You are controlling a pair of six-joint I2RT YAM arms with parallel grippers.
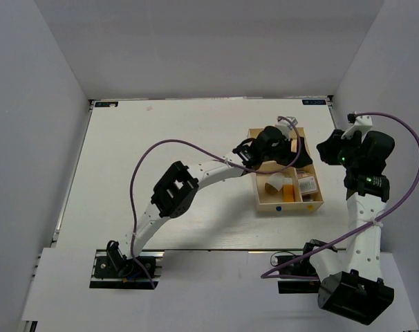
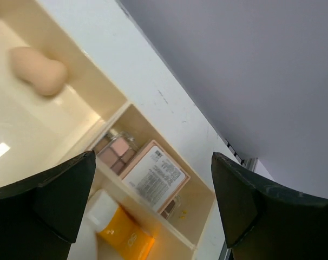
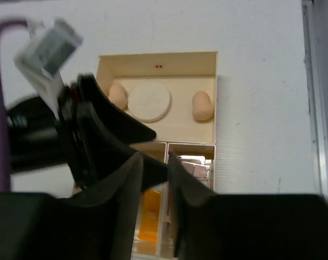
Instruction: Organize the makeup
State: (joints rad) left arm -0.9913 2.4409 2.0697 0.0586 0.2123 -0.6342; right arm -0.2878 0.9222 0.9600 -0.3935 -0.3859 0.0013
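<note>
Top external: white table (image 1: 161,159), scuffed in places, closed in by plain grey walls (image 1: 196,41). Small black tags sit at the two far table corners, with writing too small to read. The pale wooden box (image 1: 256,188) sits right of centre, under the left arm.

Writing: the square compact (image 2: 156,176) has a white printed label facing up, with lines of fine text that cannot be read. Two small red dots mark the far wall of the box in the right wrist view. No brand is readable anywhere.

Box contents, right wrist view: the big compartment holds one egg sponge (image 3: 118,95), the round puff (image 3: 149,101) just beside it, and a second egg sponge (image 3: 202,105) apart, near the side wall. Of the two smaller compartments, one holds the orange tube (image 3: 150,214) and the other the eyeshadow palette (image 3: 196,165). The left wrist view shows the palette and compact sharing one narrow compartment, with the compact partly over the palette and the tube next door.

The left gripper (image 2: 152,157) hangs over the box with its jaws wide, nothing between them. The right gripper (image 3: 153,160) is beside the box with its jaws narrowly parted, holding nothing.
</note>
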